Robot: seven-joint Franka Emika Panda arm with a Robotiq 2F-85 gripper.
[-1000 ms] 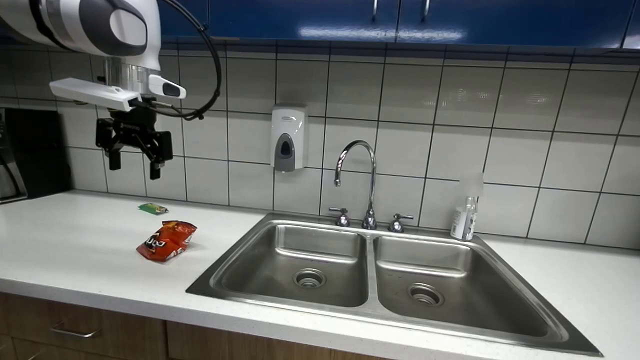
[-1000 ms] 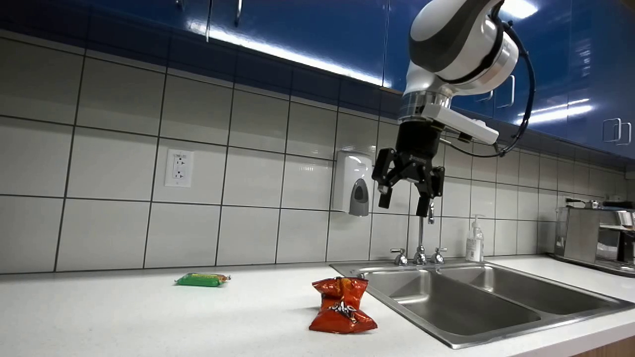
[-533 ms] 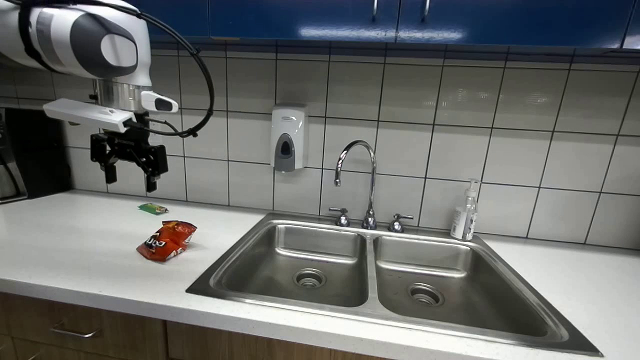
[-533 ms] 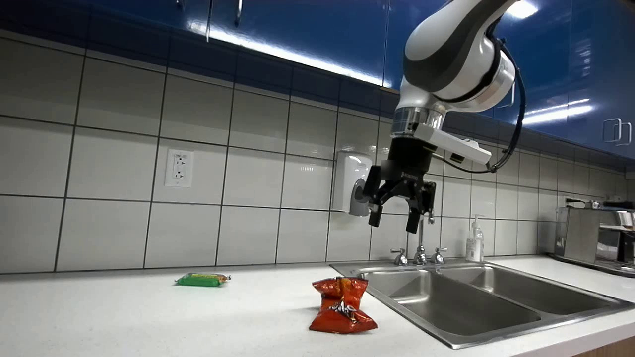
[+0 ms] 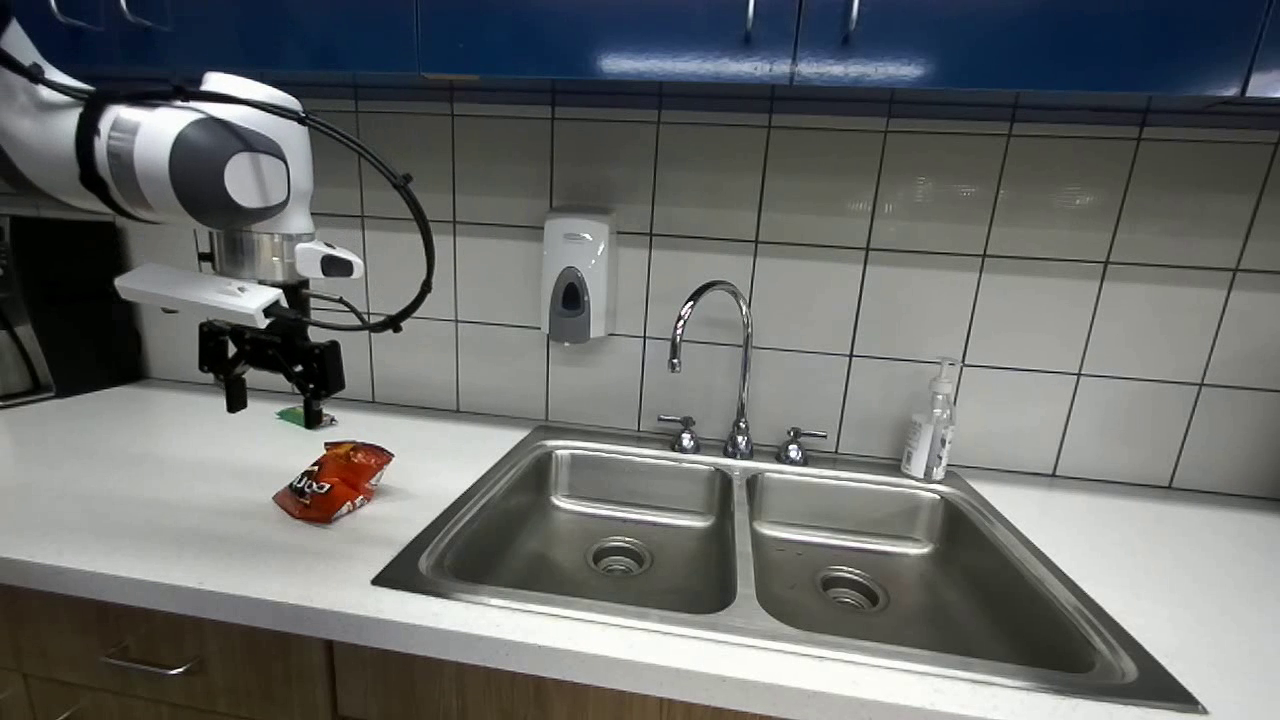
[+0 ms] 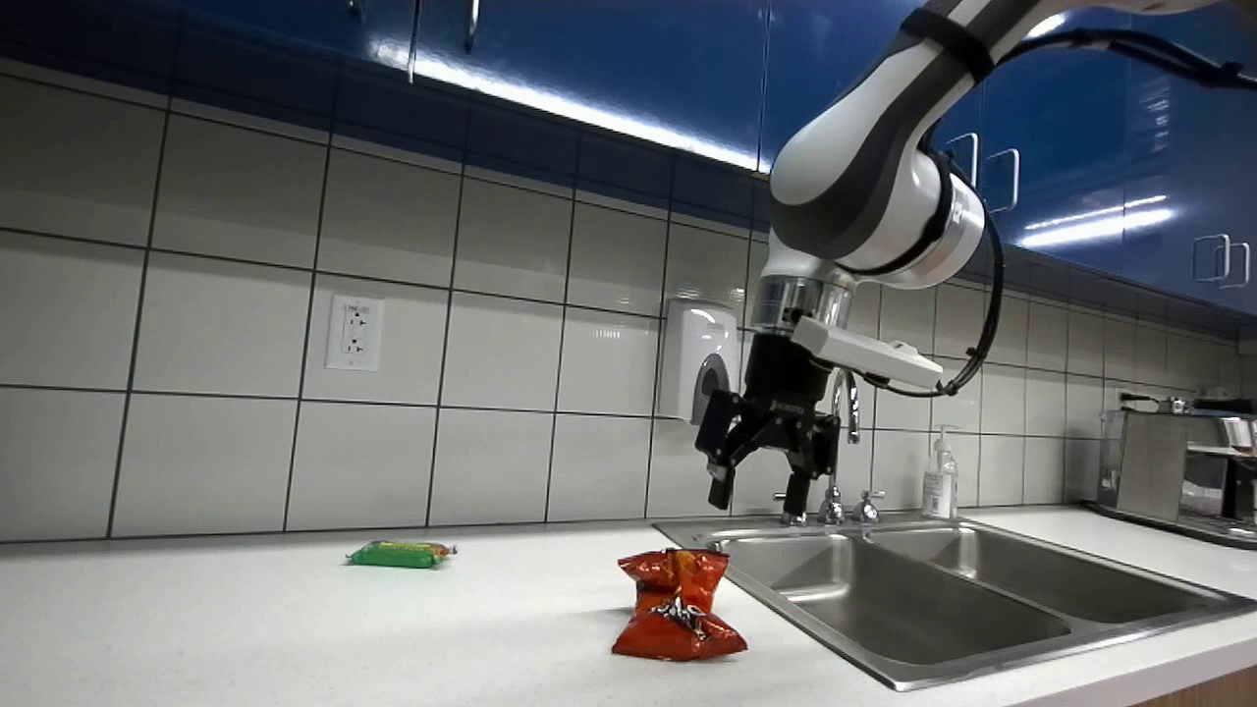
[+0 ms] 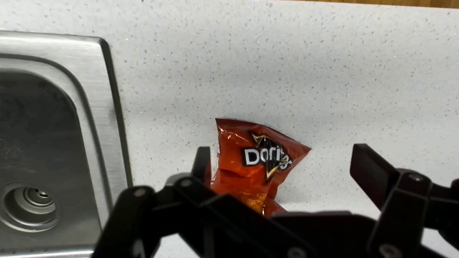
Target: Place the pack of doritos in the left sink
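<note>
Pack of doritos: one; lies unheld on counter beside the left sink, not touching. Gripper: one; hangs empty, higher, beside that sink, jaws apart, presumably to straddle the pack.

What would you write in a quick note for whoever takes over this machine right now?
Gripper: open, holding nothing, above the counter.
Doritos bag: on the counter beside the left sink (the basin nearer the bag), not touching it.
Done: nothing grasped or placed yet.
To do: close on the bag, lift it, lower it into the left sink, let go.
</note>
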